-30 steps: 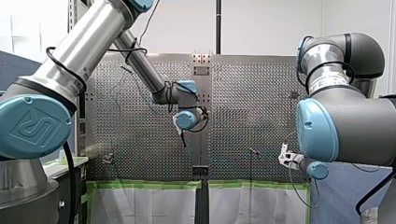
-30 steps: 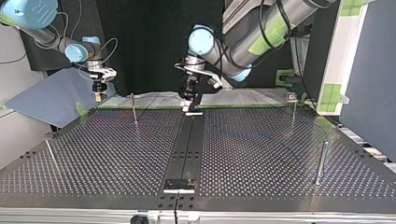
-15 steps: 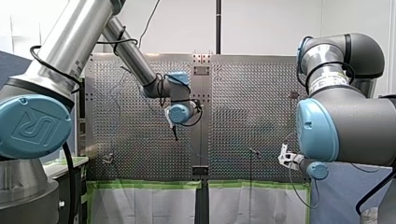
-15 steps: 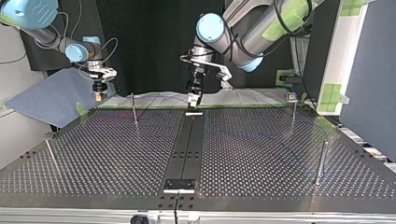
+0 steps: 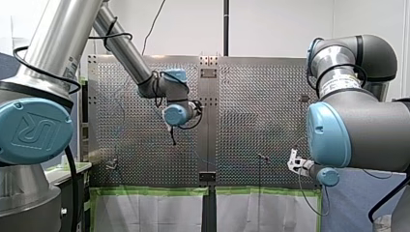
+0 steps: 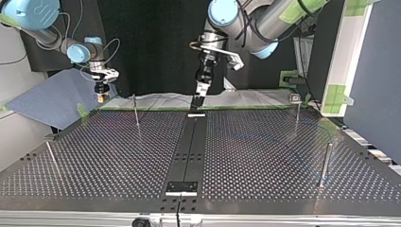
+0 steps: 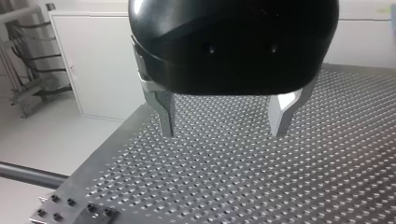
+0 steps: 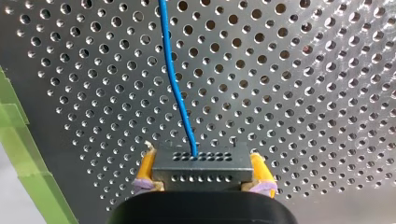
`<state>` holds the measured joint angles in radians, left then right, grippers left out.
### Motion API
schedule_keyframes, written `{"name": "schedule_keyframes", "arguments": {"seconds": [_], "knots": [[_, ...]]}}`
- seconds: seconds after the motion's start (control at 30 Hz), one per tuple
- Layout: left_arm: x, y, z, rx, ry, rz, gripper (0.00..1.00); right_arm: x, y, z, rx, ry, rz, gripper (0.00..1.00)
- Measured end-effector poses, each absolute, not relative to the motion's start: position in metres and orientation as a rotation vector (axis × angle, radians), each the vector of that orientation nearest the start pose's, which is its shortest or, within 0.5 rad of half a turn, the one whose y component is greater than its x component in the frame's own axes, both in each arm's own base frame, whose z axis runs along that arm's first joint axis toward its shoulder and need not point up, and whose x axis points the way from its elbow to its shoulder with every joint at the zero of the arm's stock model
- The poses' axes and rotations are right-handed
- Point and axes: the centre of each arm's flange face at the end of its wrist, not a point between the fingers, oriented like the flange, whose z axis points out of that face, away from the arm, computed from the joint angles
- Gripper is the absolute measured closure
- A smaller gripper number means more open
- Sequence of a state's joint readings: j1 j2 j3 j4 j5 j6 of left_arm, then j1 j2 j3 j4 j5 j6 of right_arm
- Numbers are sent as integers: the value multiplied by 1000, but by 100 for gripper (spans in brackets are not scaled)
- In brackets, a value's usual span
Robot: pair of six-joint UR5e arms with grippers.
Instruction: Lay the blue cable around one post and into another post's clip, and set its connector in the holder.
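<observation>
In the right wrist view my right gripper (image 8: 202, 173) is shut on a grey block connector (image 8: 201, 164), its yellow pads (image 8: 146, 167) on both sides. The blue cable (image 8: 174, 86) runs from the connector away over the perforated table. In the top view this gripper (image 6: 100, 98) hangs off the table's far left corner. My left gripper (image 7: 223, 125) is open with nothing between its metal fingers (image 7: 165, 113). It hovers above the table's centre strip (image 6: 198, 97), near a small white holder (image 6: 196, 114). Thin posts (image 6: 135, 111) (image 6: 297, 114) stand on the table.
A thicker post (image 6: 325, 163) stands at the top view's right and a slanted one (image 6: 51, 156) at its left. A black plate (image 6: 181, 187) sits on the centre strip near the near edge. Green tape (image 5: 150, 191) lines the table edge in the front view.
My left arm has lifted and swung toward the front view's left, away from the white holder. My right arm has held still with the connector.
</observation>
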<state>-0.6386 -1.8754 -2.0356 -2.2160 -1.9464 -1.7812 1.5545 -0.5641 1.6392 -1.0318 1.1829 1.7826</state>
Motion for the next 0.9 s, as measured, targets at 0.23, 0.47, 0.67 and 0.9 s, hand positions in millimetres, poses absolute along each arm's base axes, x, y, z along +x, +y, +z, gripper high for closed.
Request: {"name": "schedule_keyframes", "arguments": {"seconds": [0.23,0.47,0.67,0.9], "knots": [[339,-376,192,-9,1459,-443,0,161,-636,-59,1432,-1238,1609,100],[323,-364,168,-31,1477,-435,0,162,-635,-60,1434,-1238,1610,100],[306,-354,144,-35,1498,-435,0,163,-635,-60,1434,-1238,1610,100],[289,-344,132,-38,1500,-442,0,163,-635,-60,1433,-1237,1610,100]]}}
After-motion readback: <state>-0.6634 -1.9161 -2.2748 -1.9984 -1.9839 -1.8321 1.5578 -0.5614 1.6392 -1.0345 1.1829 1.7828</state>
